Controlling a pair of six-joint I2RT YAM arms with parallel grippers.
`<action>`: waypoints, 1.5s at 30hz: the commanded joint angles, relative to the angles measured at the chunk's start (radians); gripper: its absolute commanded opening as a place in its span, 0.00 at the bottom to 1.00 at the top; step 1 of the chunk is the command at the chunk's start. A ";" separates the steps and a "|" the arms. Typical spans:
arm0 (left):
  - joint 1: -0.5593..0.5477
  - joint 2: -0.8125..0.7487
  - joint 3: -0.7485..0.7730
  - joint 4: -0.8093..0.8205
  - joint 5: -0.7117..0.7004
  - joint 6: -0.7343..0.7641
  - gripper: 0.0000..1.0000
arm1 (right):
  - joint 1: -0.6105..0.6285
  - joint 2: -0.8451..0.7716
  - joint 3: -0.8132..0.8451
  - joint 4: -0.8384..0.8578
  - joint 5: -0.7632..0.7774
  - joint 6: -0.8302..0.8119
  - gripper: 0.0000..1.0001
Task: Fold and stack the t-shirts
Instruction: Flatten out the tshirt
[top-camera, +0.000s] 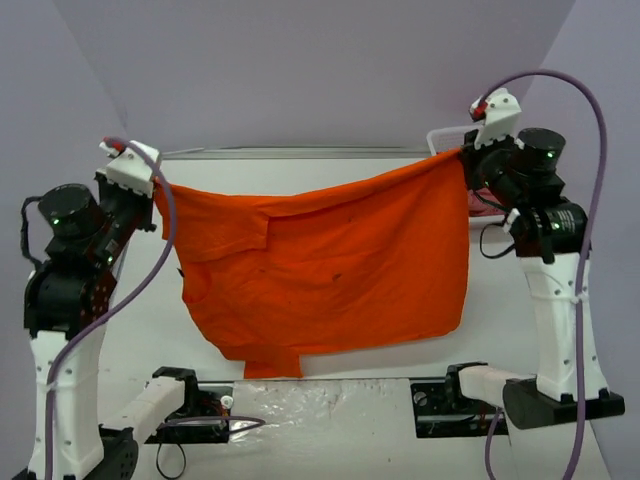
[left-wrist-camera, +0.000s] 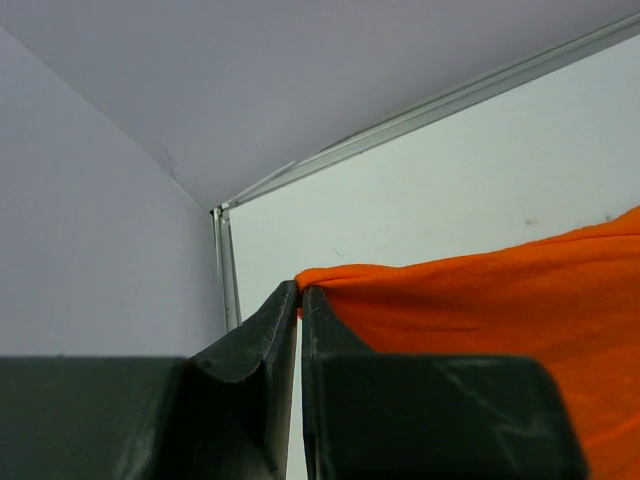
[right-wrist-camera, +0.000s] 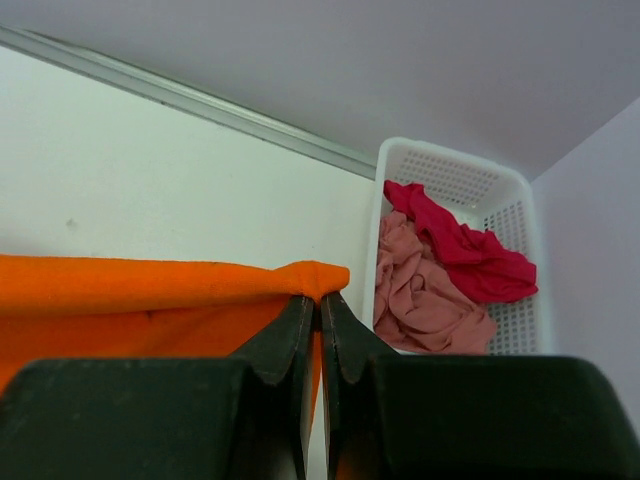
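Bright, even light; soft shadows; near claws perhaps slightly blurred.

**White table, lattice basket, pale walls**

A white table (top-camera: 500, 310) fills the floor of the scene, edged at the back by a thin metal strip (top-camera: 300, 152). Plain lilac-grey walls (top-camera: 300, 70) rise behind and at both sides. A white plastic lattice basket (right-wrist-camera: 450, 160) stands in the far right corner. A crinkled shiny sheet (top-camera: 330, 410) lies at the near edge.

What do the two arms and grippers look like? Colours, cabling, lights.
The left arm and right arm match: black motor joints, several showing green lights, white lower links, black bases. A lilac cable loops along each. White camera mounts top the wrists. The left gripper and right gripper have dark, wedge-shaped fingers tapering to narrow tips.
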 joint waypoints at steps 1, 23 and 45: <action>0.009 0.126 -0.052 0.127 -0.049 0.035 0.02 | -0.013 0.131 -0.042 0.104 0.040 -0.019 0.00; -0.040 1.024 0.150 0.493 -0.226 0.092 0.73 | -0.048 0.904 0.119 0.359 0.241 0.026 0.53; -0.037 0.118 -0.729 0.115 0.104 0.194 0.65 | -0.065 0.173 -0.639 0.104 0.020 -0.140 0.48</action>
